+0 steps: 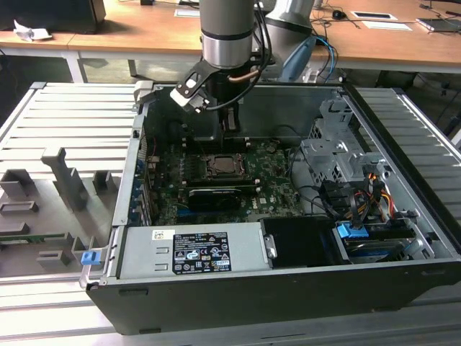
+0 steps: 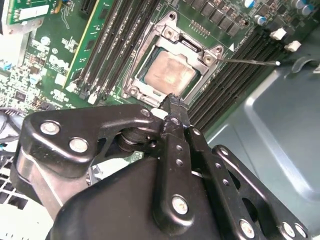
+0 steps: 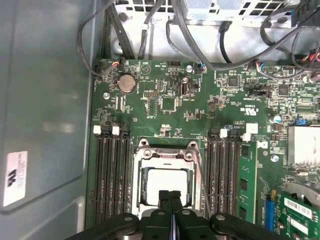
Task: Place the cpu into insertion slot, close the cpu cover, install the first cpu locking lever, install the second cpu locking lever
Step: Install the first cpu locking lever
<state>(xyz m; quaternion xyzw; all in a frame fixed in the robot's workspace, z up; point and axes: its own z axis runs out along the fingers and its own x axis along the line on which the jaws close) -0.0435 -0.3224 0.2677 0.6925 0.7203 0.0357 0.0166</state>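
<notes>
- Gripper [image 3: 170, 196]: black matte linkage with bright rivets, hanging over one edge of the socket; jaws pressing together, pinching nothing.
- Cpu [image 3: 165, 184]: flat square, pale silvery-beige with a dull sheen, lying inside the insertion slot [image 3: 136, 176], a metal-rimmed square amid green circuit board [image 3: 170, 107].
- Cpu cover [image 2: 212, 54]: thin grey stamped frame, lying flat over the chip and showing it through the centre window.
- Locking lever [image 2: 250, 61]: thin bright wire rod, sticking out over the black memory slots [image 2: 235, 75].
</notes>
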